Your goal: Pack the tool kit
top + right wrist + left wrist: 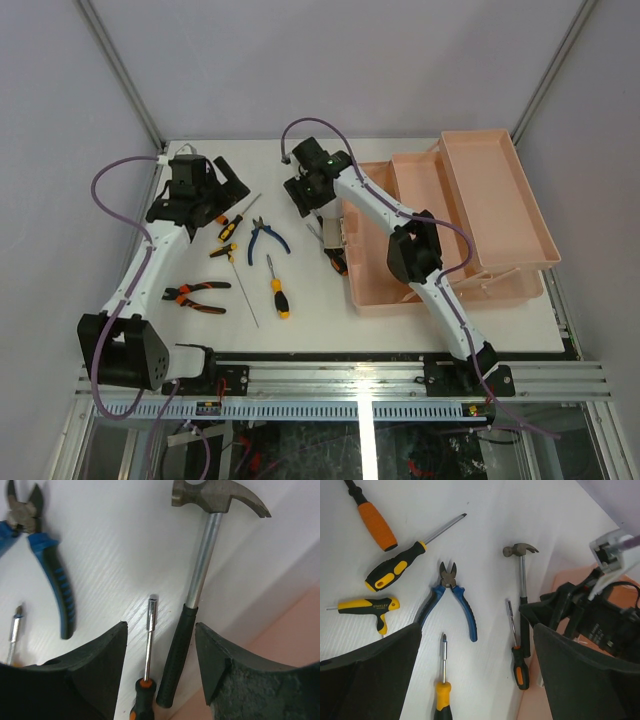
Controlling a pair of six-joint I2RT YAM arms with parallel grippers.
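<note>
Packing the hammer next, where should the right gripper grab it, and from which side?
Take the hammer by its bare metal shaft, coming down from above with jaws across it. It lies flat, and lower down the orange-black screwdriver crowds the black grip while the toolbox sits close on the other side.

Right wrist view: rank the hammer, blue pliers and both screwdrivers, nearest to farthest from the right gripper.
1. Orange-collared screwdriver and hammer, between the right gripper jaws: too close to call.
2. Blue pliers, left.
3. Phillips screwdriver, far left.

hammer (200, 575) hemmed between toolbox (300, 640) wall and small screwdriver (142, 700), bare table (520, 510) beyond its head
</note>
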